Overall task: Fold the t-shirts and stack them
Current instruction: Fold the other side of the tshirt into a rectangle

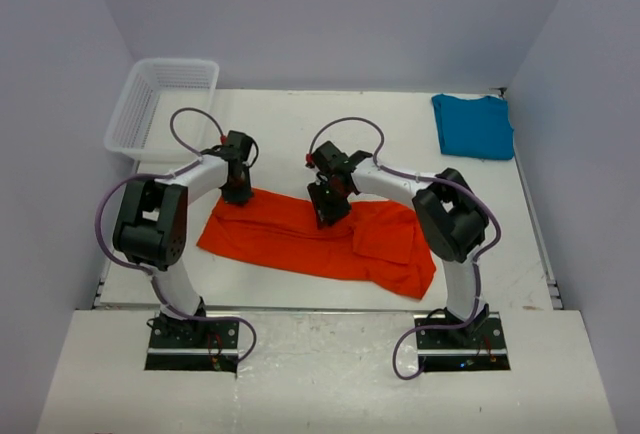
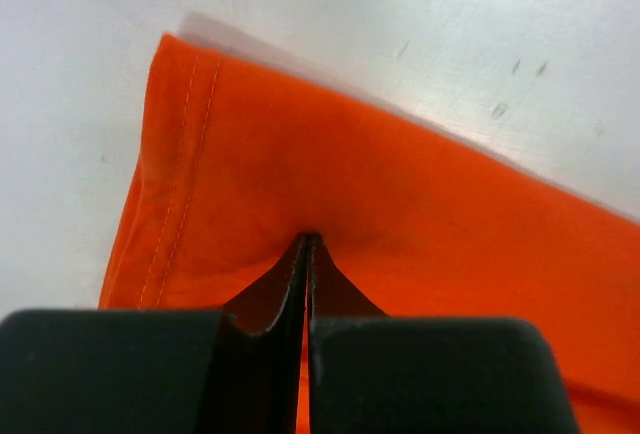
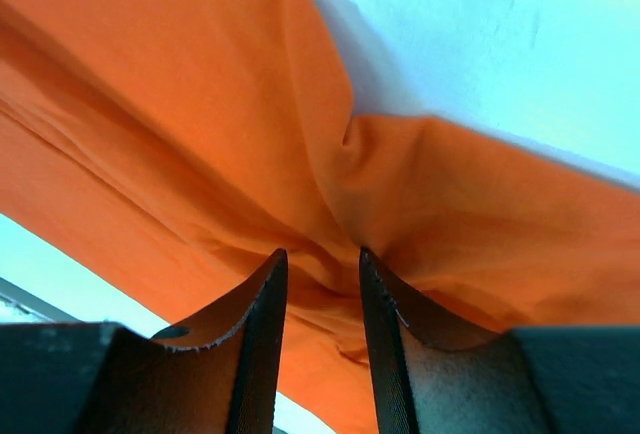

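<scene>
The orange-red t-shirt lies spread across the middle of the table, partly folded, with a doubled layer at its right end. My left gripper is at its far left edge and shut on the cloth; in the left wrist view the jaws meet on the shirt beside its stitched hem. My right gripper is at the far edge near the shirt's middle, its jaws part open over a bunched fold of the shirt. The teal-blue t-shirt lies folded at the far right corner.
A white mesh basket stands at the far left corner, partly over the table's edge. Bare white table lies behind the orange shirt. Purple-grey walls enclose the back and both sides.
</scene>
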`<action>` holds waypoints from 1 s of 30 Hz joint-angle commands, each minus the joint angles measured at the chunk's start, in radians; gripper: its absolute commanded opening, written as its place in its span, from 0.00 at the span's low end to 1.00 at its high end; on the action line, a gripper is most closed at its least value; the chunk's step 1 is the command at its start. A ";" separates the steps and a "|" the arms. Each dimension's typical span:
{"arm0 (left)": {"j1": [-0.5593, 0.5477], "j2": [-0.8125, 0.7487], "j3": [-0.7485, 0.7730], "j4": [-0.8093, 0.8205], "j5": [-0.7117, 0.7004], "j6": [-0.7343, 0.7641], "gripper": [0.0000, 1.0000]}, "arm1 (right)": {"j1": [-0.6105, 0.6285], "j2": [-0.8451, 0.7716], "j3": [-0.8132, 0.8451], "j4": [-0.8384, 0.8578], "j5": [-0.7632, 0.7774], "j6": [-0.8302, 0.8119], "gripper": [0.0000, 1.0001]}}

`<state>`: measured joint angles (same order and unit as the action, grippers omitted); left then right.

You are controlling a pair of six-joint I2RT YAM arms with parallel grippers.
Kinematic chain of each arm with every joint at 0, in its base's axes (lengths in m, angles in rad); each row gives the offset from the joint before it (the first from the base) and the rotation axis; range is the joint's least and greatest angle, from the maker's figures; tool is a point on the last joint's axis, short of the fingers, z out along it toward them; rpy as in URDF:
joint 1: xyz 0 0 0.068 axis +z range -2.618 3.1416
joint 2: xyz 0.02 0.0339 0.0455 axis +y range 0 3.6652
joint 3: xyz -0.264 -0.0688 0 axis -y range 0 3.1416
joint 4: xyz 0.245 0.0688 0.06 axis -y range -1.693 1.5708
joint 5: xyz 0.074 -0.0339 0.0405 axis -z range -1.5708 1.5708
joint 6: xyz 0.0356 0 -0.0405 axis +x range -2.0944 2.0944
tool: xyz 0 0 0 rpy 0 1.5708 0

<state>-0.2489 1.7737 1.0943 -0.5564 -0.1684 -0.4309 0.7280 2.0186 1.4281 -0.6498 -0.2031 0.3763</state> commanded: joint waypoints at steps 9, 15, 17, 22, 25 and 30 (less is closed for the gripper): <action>0.074 0.095 0.059 -0.002 -0.025 -0.051 0.00 | -0.009 0.003 0.207 -0.097 0.070 -0.024 0.37; 0.117 0.059 0.024 -0.005 -0.059 -0.046 0.00 | -0.071 -0.067 0.149 -0.106 0.113 0.010 0.37; 0.117 0.053 0.029 -0.007 -0.063 -0.045 0.00 | -0.107 -0.106 0.126 -0.106 0.116 0.012 0.37; 0.117 0.049 0.041 -0.014 -0.046 -0.049 0.00 | -0.179 -0.178 0.036 -0.117 0.172 0.021 0.38; 0.117 0.035 0.039 -0.016 -0.033 -0.051 0.00 | -0.225 -0.224 -0.026 -0.126 0.200 0.030 0.38; 0.109 -0.033 0.044 -0.008 0.013 -0.039 0.00 | -0.289 -0.253 -0.090 -0.113 0.202 0.036 0.38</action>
<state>-0.1440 1.8118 1.1446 -0.5564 -0.1741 -0.4709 0.4648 1.7966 1.3563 -0.7578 -0.0349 0.3939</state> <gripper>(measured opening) 0.002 0.379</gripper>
